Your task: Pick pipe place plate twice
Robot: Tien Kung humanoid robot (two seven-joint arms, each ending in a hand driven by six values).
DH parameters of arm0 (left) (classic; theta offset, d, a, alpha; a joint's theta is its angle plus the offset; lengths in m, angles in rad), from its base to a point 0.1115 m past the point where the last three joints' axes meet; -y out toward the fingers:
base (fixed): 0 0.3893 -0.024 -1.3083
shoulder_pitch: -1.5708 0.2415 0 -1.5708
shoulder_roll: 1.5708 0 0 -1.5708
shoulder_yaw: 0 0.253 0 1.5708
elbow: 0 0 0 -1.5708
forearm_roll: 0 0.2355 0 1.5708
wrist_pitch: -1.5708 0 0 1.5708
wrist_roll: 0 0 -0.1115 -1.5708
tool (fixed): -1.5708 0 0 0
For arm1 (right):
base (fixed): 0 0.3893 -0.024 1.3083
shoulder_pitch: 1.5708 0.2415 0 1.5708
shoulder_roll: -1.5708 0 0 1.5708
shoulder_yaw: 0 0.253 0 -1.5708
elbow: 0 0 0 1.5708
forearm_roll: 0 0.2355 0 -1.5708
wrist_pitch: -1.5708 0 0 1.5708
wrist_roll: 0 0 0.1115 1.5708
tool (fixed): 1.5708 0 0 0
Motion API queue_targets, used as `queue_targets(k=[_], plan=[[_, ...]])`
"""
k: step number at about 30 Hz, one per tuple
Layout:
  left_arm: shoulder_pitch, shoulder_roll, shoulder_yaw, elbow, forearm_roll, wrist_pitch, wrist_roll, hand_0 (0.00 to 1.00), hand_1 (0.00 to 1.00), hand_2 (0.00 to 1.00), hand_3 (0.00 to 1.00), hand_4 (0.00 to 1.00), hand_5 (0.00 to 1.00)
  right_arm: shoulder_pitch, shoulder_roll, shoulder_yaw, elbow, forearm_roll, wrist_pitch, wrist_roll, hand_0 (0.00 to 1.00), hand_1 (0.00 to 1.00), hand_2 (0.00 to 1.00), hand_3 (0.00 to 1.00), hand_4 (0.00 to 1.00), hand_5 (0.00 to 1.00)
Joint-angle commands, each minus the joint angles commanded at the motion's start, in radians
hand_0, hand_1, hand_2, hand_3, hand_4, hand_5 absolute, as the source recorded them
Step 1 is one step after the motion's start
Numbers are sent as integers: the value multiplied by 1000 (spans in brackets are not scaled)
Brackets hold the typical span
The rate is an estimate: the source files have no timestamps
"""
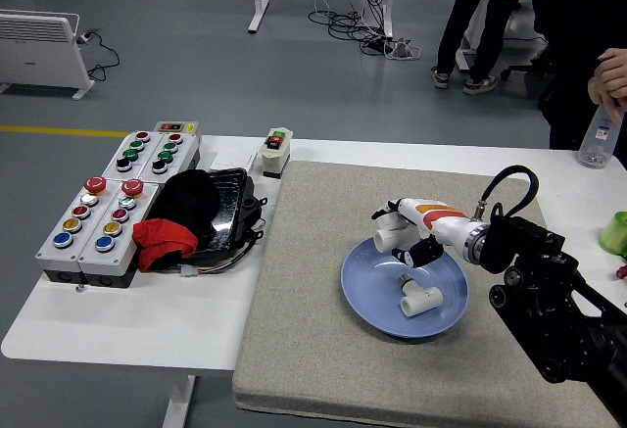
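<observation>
A blue plate (372,301) lies on the grey mat (313,350) with one white T-shaped pipe fitting (420,299) inside it. My right hand (404,237) hovers over the plate's far left rim, fingers shut on a second white pipe fitting (390,236). The black right arm (549,301) reaches in from the lower right. My left hand is out of sight.
Button control boxes (98,217) and a black tray holding a black and red cloth (181,217) sit on the left. A small switch box (274,151) stands by the mat's far corner. A person at the top right holds a clear bottle (598,139). A green object (615,232) sits at the right edge.
</observation>
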Motion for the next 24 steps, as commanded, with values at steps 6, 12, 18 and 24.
queue_targets(k=[6,12,18,24], plan=[[-4,0,5,0,-9,-1,-2,626,591,544,577,204,998,-1,-1,-10,-4,-15,64,-5,978,917,998,998,783,231],[-6,-1,7,0,-13,-1,-3,626,591,544,577,204,998,-9,-12,7,14,-19,96,-9,984,927,998,998,797,238],[-6,-2,3,2,-5,-1,0,626,591,545,577,204,998,-34,-37,88,71,-3,81,-16,979,922,998,998,792,255],[-8,-3,0,3,1,-2,3,626,591,546,577,204,998,-85,-127,280,224,164,25,-60,917,870,975,954,706,254]])
